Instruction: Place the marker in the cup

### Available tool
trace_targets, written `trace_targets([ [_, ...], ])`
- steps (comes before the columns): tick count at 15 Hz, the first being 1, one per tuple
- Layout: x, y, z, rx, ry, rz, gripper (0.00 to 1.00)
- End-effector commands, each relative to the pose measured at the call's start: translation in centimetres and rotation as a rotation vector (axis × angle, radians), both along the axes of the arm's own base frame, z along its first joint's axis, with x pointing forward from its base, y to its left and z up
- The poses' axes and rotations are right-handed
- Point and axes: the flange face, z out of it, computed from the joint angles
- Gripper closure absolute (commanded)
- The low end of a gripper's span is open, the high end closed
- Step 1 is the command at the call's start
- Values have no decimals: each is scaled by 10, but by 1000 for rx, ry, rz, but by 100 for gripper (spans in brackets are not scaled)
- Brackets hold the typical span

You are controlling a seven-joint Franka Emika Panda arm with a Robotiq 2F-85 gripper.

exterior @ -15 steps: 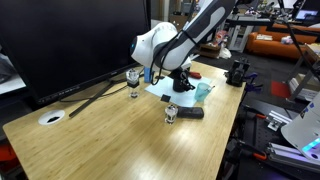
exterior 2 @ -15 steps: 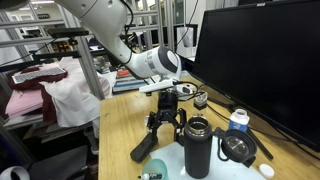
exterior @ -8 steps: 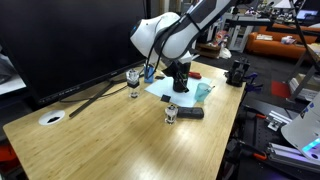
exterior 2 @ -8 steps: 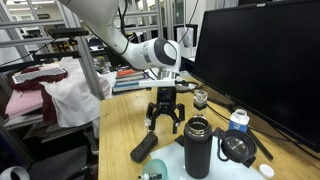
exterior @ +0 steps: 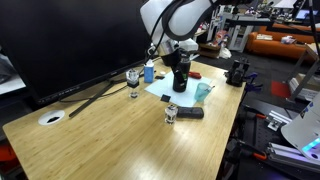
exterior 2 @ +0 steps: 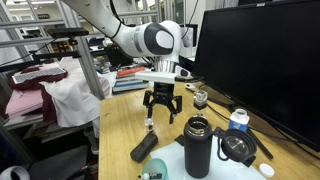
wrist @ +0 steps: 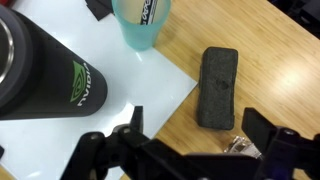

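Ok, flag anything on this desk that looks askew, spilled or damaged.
Nothing stands out. The black tumbler and teal cup appear upright on the white sheet, the black eraser lies flat on the wooden desk beside it, and no spill or damage shows.

Wooden table [exterior: 100, 140], big dark monitor [exterior: 70, 40] behind — cluttered shelving [exterior 2: 40, 45] (lab-like) beyond.

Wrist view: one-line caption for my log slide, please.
Open gripper hovers over a black eraser on the wooden table, black tumbler and teal container alongside.
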Motion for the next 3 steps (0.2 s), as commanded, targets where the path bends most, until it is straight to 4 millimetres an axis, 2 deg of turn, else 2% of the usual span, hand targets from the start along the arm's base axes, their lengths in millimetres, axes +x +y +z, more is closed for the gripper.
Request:
trace_targets([
  [1, -1, 0, -1, 2, -1, 1, 0],
  [3, -2, 2, -2, 5, -3, 4, 0],
])
